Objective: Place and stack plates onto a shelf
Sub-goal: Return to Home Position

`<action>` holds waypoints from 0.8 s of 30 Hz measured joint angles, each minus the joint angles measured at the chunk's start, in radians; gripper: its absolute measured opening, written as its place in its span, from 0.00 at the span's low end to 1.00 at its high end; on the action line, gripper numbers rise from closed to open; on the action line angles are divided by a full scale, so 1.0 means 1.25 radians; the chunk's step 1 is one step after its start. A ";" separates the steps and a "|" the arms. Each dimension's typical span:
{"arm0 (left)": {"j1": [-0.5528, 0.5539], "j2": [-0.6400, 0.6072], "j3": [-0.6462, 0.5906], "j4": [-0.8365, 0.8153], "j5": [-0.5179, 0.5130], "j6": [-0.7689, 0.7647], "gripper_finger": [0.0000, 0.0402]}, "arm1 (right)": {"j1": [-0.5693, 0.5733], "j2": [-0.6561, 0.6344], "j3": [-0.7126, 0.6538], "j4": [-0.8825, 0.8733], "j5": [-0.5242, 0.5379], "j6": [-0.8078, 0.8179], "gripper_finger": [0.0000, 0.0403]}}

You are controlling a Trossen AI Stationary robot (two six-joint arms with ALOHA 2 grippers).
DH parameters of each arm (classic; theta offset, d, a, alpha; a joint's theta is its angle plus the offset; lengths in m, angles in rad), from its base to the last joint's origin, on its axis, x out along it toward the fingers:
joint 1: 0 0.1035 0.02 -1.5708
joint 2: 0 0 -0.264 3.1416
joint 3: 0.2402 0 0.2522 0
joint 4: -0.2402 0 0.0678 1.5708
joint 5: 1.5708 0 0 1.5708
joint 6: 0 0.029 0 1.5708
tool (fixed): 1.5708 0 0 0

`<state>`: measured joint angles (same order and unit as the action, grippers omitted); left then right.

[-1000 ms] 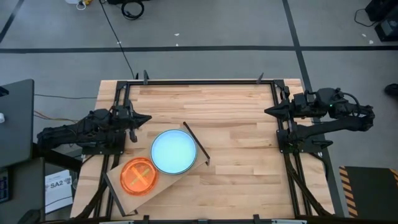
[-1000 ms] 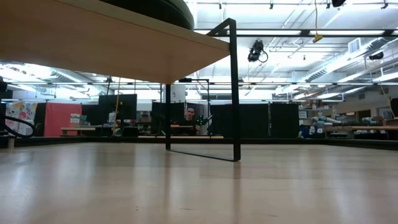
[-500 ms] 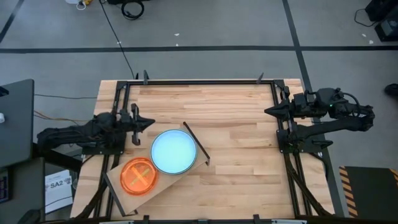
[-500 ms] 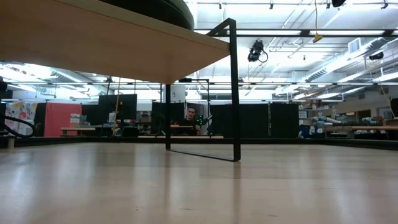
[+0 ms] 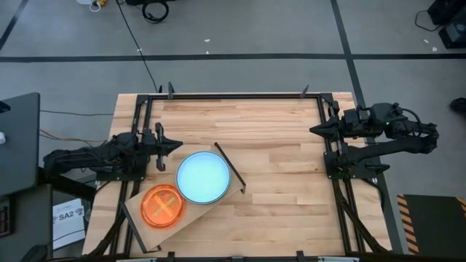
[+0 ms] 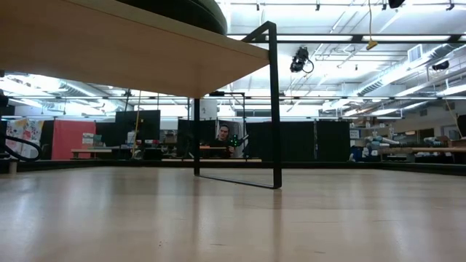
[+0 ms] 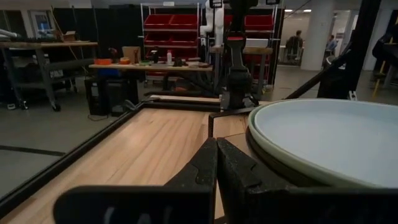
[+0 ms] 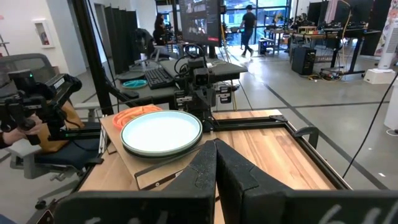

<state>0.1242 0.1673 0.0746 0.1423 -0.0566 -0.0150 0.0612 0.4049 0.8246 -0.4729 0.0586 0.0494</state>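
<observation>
1. The light-blue plate (image 5: 204, 177) and the orange plate (image 5: 162, 205) are seen resting side by side on the shelf (image 5: 191, 213).
2. The left gripper (image 5: 175, 145) is held just beside the shelf, fingers pressed together, nothing gripped.
3. The right gripper (image 5: 314, 129) is parked well apart from the shelf, likewise closed and empty.

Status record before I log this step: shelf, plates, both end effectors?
shelf: angled on the table, left part
light-blue plate: on shelf, tops a stack by the black frame
orange plate: on shelf, other end
left end effector: shut, empty, beside shelf
right end effector: shut, empty, at table's right edge
</observation>
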 joint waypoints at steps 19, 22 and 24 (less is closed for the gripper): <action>-0.002 -0.131 -0.001 -0.096 0.013 0.003 0.03 | 0.000 0.000 0.000 0.000 0.000 0.001 0.03; -0.003 -0.130 -0.004 -0.115 0.013 -0.013 0.03 | 0.000 0.000 0.000 -0.003 -0.001 0.000 0.03; -0.003 -0.131 -0.019 -0.104 0.014 -0.021 0.03 | 0.000 -0.003 0.000 -0.008 -0.004 0.000 0.03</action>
<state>0.1204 0.0036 0.0511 0.0126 -0.0395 -0.0414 0.0612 0.4006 0.8246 -0.4828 0.0537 0.0498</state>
